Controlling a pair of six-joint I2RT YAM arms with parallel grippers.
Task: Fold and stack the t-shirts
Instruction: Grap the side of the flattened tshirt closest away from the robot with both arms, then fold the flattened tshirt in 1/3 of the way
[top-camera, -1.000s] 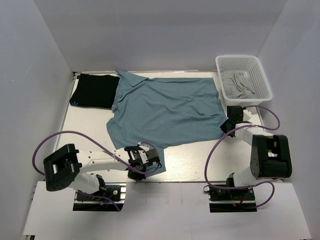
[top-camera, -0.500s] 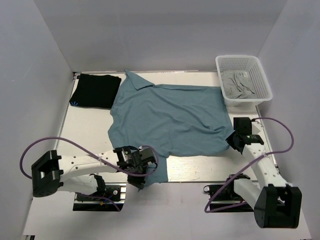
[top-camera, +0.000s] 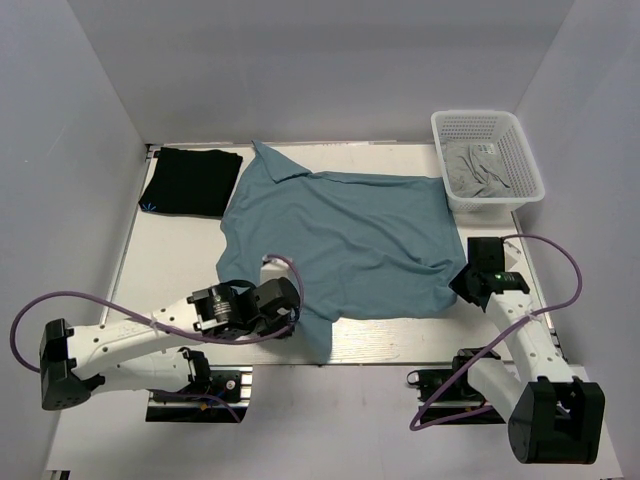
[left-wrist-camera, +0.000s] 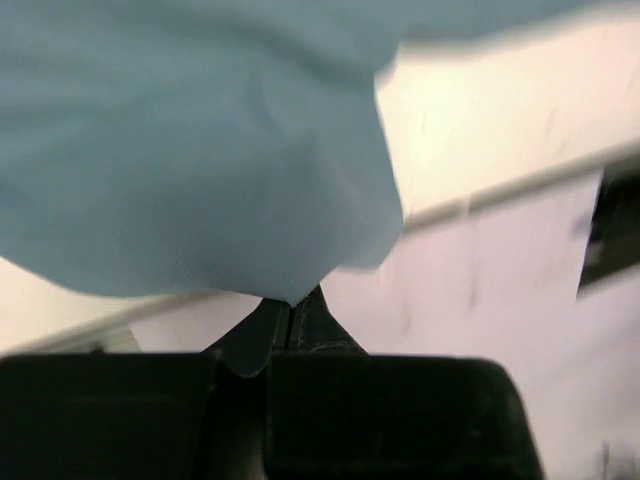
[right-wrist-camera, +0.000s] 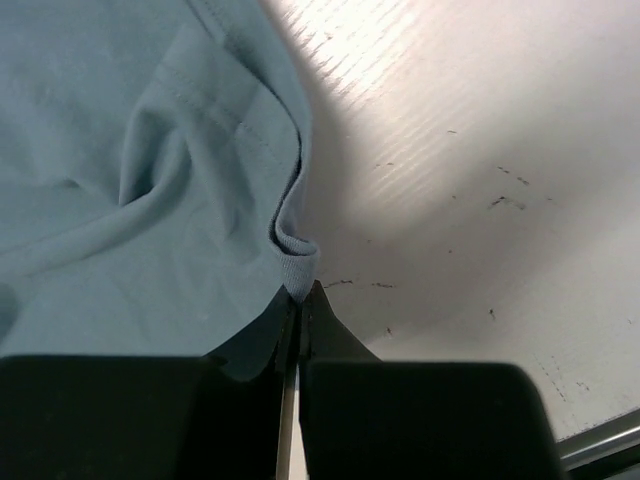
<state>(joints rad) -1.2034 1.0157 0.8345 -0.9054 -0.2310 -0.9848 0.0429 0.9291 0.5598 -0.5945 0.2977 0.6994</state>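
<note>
White counter (top-camera: 170, 250) carries the teal t-shirt (top-camera: 350, 230) spread at its middle, beside the folded black t-shirt (top-camera: 190, 180), with left jaws and right jaws both clamped on thin near-edge pinches that could slip if pulled unevenly.

- This is a robotics lab test cell. Plain white panel walls (top-camera: 330, 70) box in the workspace on the left, back and right of the overhead view.
- A pale table (top-camera: 170, 260) fills the middle of the frame; the right wrist view shows small dark scuffs on it.
- A left arm (top-camera: 130, 335) and a right arm (top-camera: 525, 335), white and black, stand on metal base plates (top-camera: 195, 385) at the bottom edge, with a purple cable (top-camera: 548, 243) looping loose from each.
- The objects are laid out as test props:
  - a teal-blue t-shirt (top-camera: 340, 235) spread at centre
  - a black t-shirt (top-camera: 190, 180) folded at upper left
  - a white plastic basket (top-camera: 480, 113) at upper right, holding grey cloth (top-camera: 475, 170)
</note>
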